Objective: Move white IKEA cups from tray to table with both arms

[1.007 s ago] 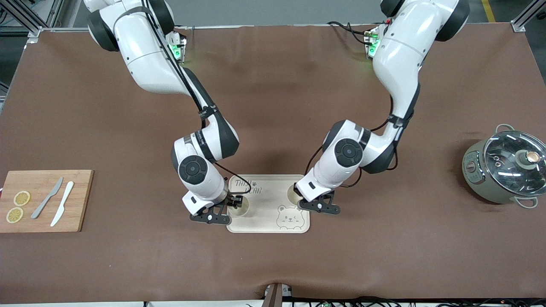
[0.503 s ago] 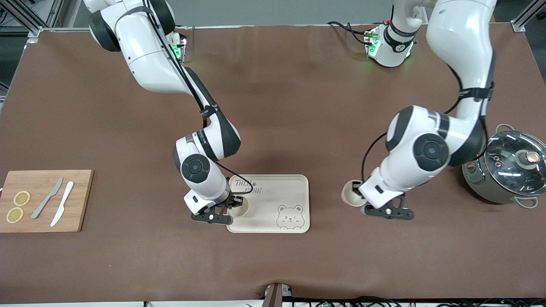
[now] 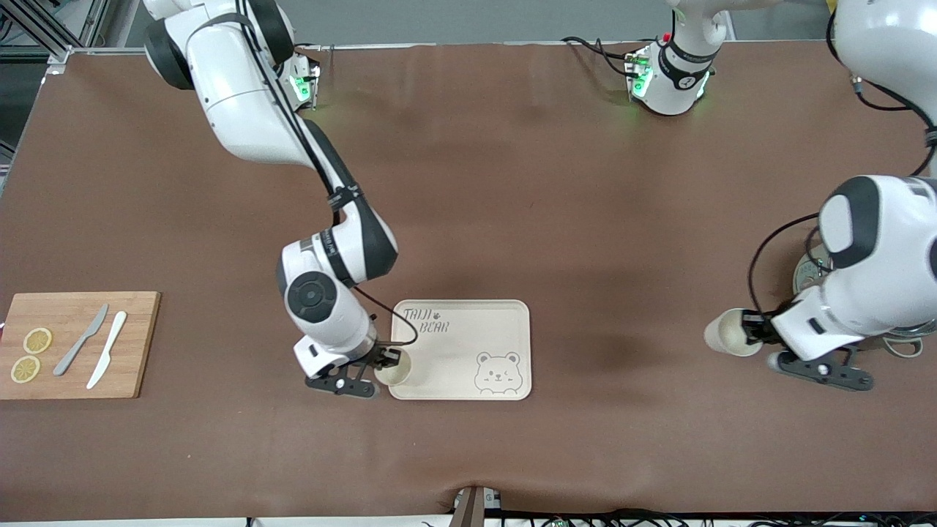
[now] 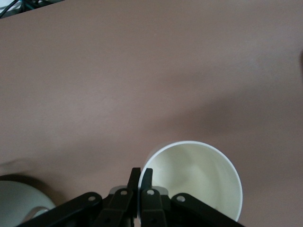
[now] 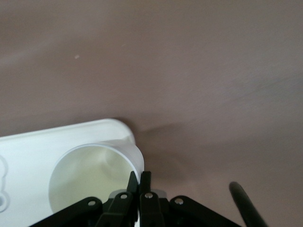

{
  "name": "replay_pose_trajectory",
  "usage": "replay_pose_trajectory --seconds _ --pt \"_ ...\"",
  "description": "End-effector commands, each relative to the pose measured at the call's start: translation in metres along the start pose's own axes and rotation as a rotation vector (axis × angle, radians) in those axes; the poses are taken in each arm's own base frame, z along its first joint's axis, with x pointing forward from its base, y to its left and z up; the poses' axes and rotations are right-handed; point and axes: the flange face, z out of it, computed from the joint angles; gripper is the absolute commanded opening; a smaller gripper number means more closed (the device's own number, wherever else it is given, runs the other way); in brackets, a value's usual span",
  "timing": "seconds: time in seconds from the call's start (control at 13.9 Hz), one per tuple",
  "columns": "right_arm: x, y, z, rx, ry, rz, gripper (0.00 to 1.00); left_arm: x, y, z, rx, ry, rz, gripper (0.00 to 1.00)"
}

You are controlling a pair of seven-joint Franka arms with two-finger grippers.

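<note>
Right gripper [image 3: 381, 360] is clamped on the rim of one cup [image 3: 392, 373], held upright with mouth up over the tray's [image 3: 468, 329] edge toward the right arm's end. Left gripper [image 3: 755, 331] pinches the rim of the second cup [image 3: 725, 333], mouth up, over bare table [image 3: 512, 183] beside the pot [image 3: 805, 274].

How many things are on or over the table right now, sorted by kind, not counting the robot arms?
White cups: 2, one in the left hand, one in the right hand
Tray: 1
Lidded pot: 1
Cutting board: 1
Knives: 2, grey and white
Lemon slices: 2
Total: 9
</note>
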Motion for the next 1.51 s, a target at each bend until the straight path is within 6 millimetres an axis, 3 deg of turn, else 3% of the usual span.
replay_pose_trajectory --seconds 0.0,0.22,0.65,0.72,0.79,0.93,1.29,1.44 --pt "0.027 0.035 -0.025 0.003 -0.021 -0.045 0.00 -0.004 0.014 0.010 0.030 0.005 0.037 0.00" --pt "0.050 0.080 -0.034 -0.004 -0.026 -0.146 0.00 -0.010 0.019 0.047 0.048 0.035 0.040 0.00" --pt "0.089 0.177 -0.047 -0.031 -0.005 -0.338 0.00 -0.009 0.023 0.087 0.037 0.062 0.037 0.00" --pt "0.097 0.203 -0.047 -0.031 -0.003 -0.348 0.00 -0.008 0.023 0.098 0.030 0.063 0.034 0.00" --pt "0.103 0.227 -0.048 -0.029 -0.003 -0.355 0.00 -0.011 0.023 0.105 0.025 0.063 0.029 0.00" --pt "0.109 0.253 -0.047 -0.031 -0.004 -0.373 0.00 -0.020 0.026 0.119 0.019 0.042 0.031 0.00" --pt "0.107 0.312 -0.012 -0.042 0.024 -0.401 0.00 -0.064 0.021 0.110 0.025 -0.002 0.025 0.00" --pt "0.104 0.324 -0.001 -0.003 0.013 -0.360 0.00 -0.080 0.015 0.108 0.029 -0.013 0.021 0.00"
